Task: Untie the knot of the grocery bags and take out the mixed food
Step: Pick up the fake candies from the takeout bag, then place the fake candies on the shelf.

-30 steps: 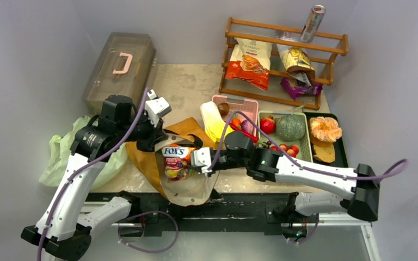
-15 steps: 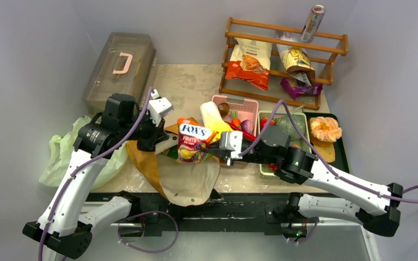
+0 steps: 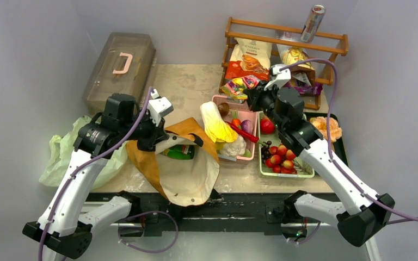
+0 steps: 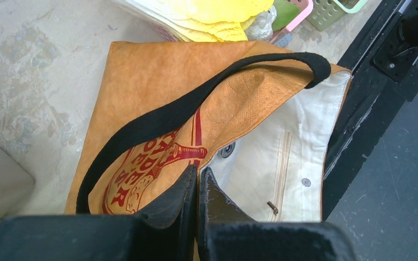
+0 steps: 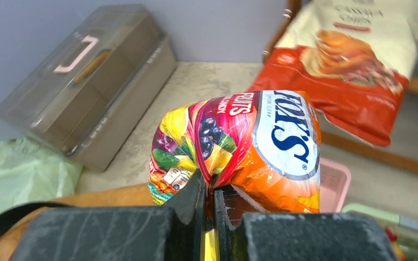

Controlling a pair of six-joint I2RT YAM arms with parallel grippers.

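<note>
The mustard-brown tote (image 3: 188,176) lies open at the table's front, a green bottle (image 3: 180,153) inside it. My left gripper (image 3: 159,137) is shut on the tote's rim (image 4: 217,133), by the cream lining (image 4: 283,157) and black strap (image 4: 196,103). My right gripper (image 3: 252,93) holds a colourful Fox's candy packet (image 3: 238,86) in the air in front of the wooden rack (image 3: 283,95). In the right wrist view the right gripper (image 5: 209,184) pinches a fold of the packet (image 5: 261,147). The pale-green plastic bag (image 3: 60,155) lies crumpled at the left; no knot shows on it.
A pink basket (image 3: 250,104) holds cabbage (image 3: 217,124) and a chilli. A green basket (image 3: 261,163) holds red fruits and grapes. A black tray (image 3: 342,155) sits at the right. The rack carries chip bags (image 3: 249,57) and a can (image 3: 312,23). A lidded box (image 3: 117,68) stands at the back left.
My right arm has lifted the candy packet out of the tote and swung it back and right, up to the rack. The left gripper has kept its hold on the tote's rim.
</note>
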